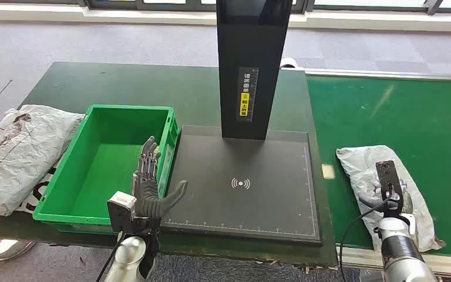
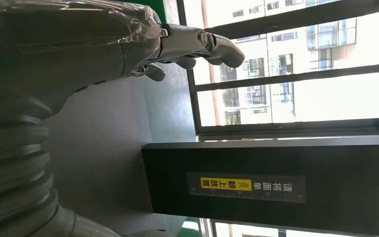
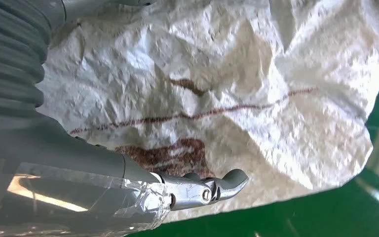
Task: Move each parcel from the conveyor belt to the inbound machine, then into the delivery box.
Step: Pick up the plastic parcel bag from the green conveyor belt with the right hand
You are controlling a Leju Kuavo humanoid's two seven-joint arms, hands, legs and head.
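Observation:
A crumpled grey-white parcel (image 1: 362, 164) with reddish marks lies on the green conveyor belt (image 1: 387, 111) at the right. My right hand (image 1: 389, 187) hovers just over its near part, and the parcel (image 3: 227, 89) lies flat under the spread thumb (image 3: 227, 181), not gripped. The inbound machine is a black scan plate (image 1: 241, 200) with a black tower (image 1: 251, 64) behind it, and nothing lies on the plate. My left hand (image 1: 151, 179) is open, fingers up, over the seam between the plate and the green delivery box (image 1: 129, 109). The tower's label (image 2: 246, 186) faces the left wrist view.
A second grey parcel (image 1: 23, 153) lies on the dark table to the left of the green box. The box stands against the scan plate's left edge. A white rail (image 1: 387, 74) borders the belt's far side. Grey carpet lies beyond the table.

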